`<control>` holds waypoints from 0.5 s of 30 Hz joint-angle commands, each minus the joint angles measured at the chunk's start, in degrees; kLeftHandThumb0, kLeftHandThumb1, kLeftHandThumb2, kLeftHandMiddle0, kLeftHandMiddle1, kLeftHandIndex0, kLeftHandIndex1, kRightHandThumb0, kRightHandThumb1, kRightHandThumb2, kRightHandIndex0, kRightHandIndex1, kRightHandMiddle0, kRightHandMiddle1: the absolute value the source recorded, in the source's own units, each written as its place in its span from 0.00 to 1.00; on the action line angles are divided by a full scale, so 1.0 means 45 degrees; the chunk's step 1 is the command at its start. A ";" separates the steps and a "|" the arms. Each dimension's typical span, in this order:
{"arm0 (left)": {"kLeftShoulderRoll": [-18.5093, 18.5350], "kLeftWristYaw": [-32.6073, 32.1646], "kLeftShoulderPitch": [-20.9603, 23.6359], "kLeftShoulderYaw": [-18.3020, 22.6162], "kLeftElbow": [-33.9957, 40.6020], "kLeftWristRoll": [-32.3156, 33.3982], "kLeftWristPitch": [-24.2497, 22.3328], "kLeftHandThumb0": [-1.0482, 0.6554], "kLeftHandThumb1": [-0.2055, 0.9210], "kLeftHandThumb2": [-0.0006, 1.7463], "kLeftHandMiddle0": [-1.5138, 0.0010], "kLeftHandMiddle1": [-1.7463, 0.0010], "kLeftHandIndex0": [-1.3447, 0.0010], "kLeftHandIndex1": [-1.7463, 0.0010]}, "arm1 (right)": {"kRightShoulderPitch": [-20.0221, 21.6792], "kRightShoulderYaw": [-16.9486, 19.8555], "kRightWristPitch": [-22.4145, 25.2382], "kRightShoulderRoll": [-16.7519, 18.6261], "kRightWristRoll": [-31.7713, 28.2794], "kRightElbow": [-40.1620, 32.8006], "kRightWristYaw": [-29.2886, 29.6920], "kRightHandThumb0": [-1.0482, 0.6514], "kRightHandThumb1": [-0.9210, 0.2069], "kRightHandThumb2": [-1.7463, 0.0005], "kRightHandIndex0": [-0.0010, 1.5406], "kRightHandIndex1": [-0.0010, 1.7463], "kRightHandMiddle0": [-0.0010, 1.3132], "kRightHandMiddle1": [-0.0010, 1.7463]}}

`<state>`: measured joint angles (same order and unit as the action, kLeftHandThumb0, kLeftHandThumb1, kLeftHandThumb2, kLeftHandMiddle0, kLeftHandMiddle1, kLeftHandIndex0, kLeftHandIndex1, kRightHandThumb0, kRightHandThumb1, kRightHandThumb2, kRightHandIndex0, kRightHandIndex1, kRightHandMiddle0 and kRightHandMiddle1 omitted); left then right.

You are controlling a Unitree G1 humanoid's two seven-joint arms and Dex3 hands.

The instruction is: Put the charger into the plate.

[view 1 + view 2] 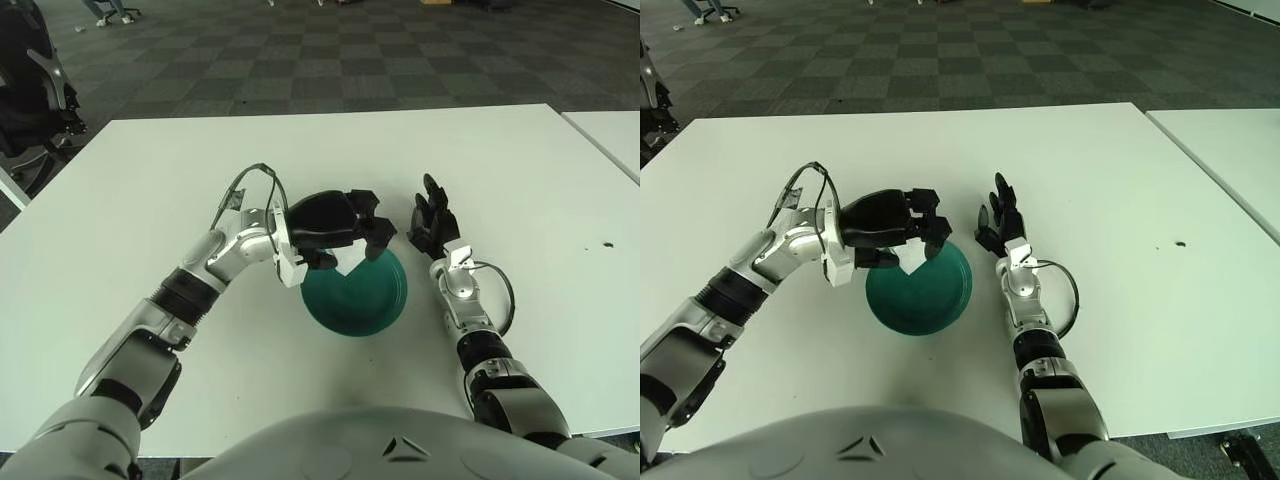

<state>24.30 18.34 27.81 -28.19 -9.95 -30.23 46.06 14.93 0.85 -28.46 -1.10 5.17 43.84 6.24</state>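
1. We are seeing the left robot hand [345, 232] curling its fingers around the white charger [910, 258], holding it above the far-left part of the plate.
2. We are seeing the green plate [365, 300] lying on the white tabletop [520, 170].
3. We are seeing the right robot hand [432, 225] sitting just right of the plate, fingers spread and gripping nothing.

One plate [365, 300], one charger [352, 262]
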 commanded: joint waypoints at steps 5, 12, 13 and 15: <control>-0.0289 -0.0313 -0.0106 -0.0279 -0.0603 -0.0742 0.0355 0.61 0.29 0.88 0.50 0.02 0.60 0.00 | -0.2127 -0.0290 0.0937 0.0399 0.0193 0.1324 0.0222 0.10 0.00 0.47 0.12 0.00 0.00 0.02; -0.0442 -0.0159 -0.0250 -0.0384 -0.0621 -0.0947 0.0257 0.61 0.28 0.89 0.50 0.02 0.59 0.00 | -0.2126 -0.0240 0.1032 0.0455 0.0068 0.1221 0.0239 0.11 0.00 0.47 0.11 0.00 0.00 0.02; -0.0478 -0.0072 -0.0316 -0.0394 -0.0577 -0.0907 0.0117 0.61 0.27 0.90 0.50 0.01 0.58 0.00 | -0.2107 -0.0172 0.1063 0.0494 -0.0047 0.1215 0.0182 0.11 0.00 0.47 0.12 0.00 0.00 0.02; -0.0513 0.0115 -0.0405 -0.0396 -0.0493 -0.0786 -0.0127 0.61 0.34 0.83 0.55 0.01 0.57 0.05 | -0.2058 -0.0023 0.1153 0.0581 -0.0305 0.1207 0.0044 0.12 0.00 0.47 0.12 0.00 0.01 0.02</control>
<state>22.05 18.22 27.05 -29.89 -12.16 -33.54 47.09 14.91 0.68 -28.06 -0.96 5.04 43.46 7.07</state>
